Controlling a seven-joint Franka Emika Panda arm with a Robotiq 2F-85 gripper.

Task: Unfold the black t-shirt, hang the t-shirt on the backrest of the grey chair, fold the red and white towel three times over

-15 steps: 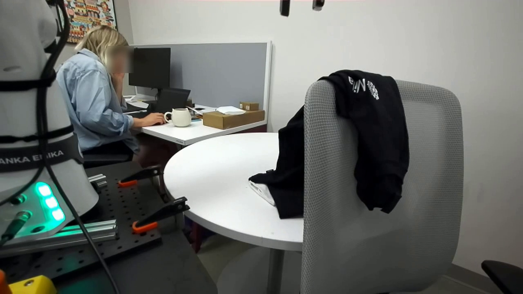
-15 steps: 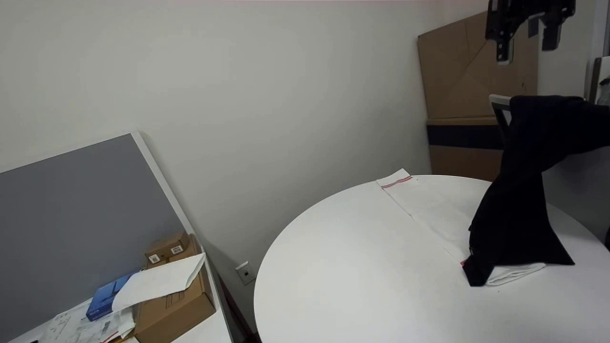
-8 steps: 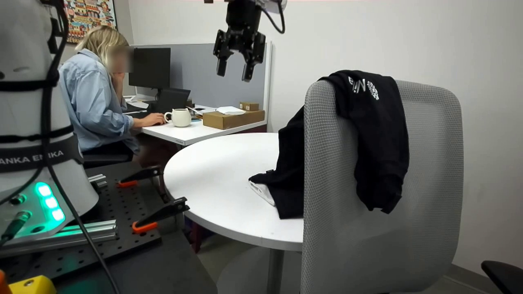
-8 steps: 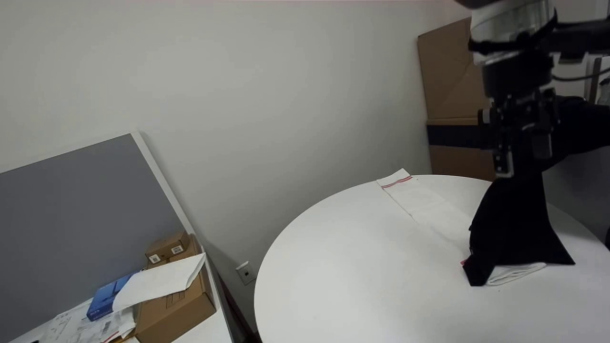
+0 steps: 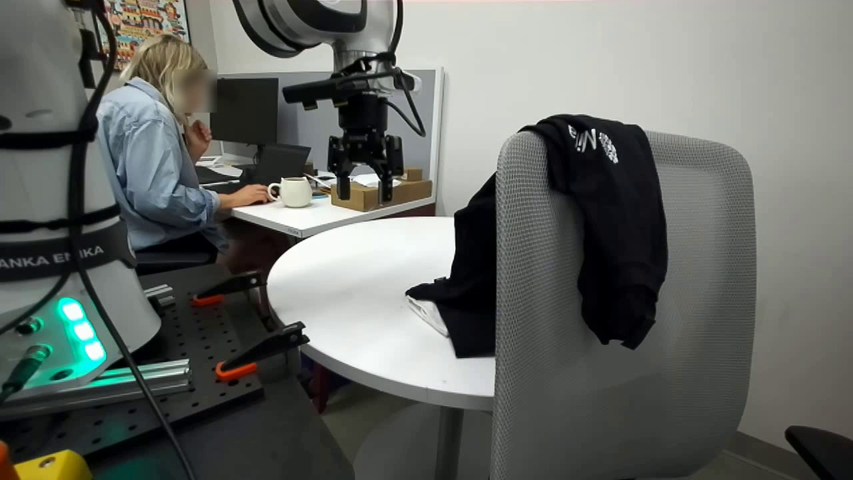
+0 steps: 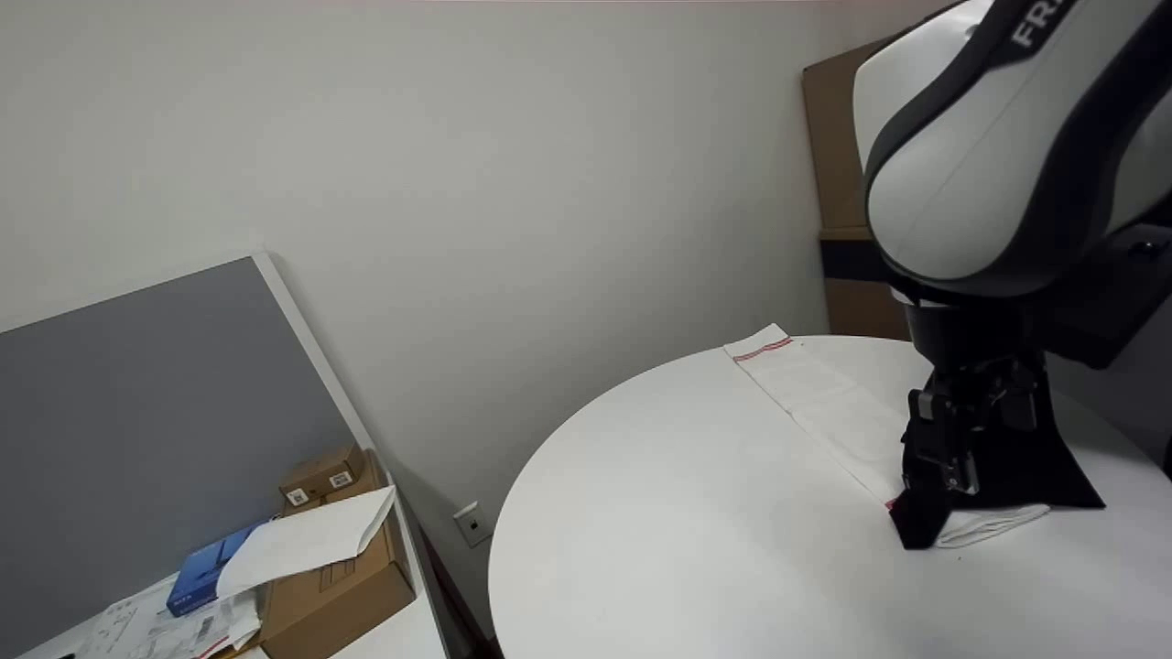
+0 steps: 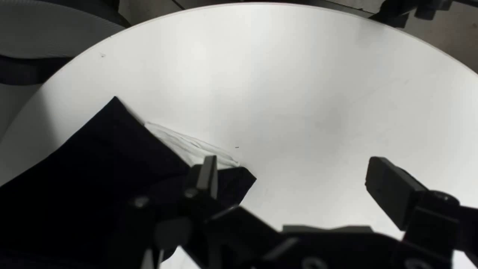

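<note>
Across the round white surface (image 6: 659, 513) lies the red and white towel (image 6: 829, 403): its red-striped end is at the rim, and the strip runs on until the black t-shirt (image 5: 616, 220) covers it. Folded white layers peek out from under the shirt's hem. I see the shirt draped over the backrest of the grey chair (image 5: 706, 280), one part hanging down the outer face, white print near the top, the rest trailing onto the surface and over the towel.

My hand (image 5: 364, 193) hangs fingers down above the surface, near the trailing cloth but apart from it in an exterior view. I have it spread wide, its grip free, white surface showing between the fingers. Through the wrist view, the shirt and the folded layers show behind one finger, partly hidden by it; the other finger shows against the white surface, well apart from the cloth. In an exterior view my arm (image 6: 989, 183) blocks the upper shirt from me.

Farther out, on a second white surface (image 5: 320, 217), I make out a white mug (image 5: 295, 192) and a cardboard box (image 5: 412, 193); a person (image 5: 150, 153) in a light blue top sits there before a dark monitor (image 5: 244, 110).
</note>
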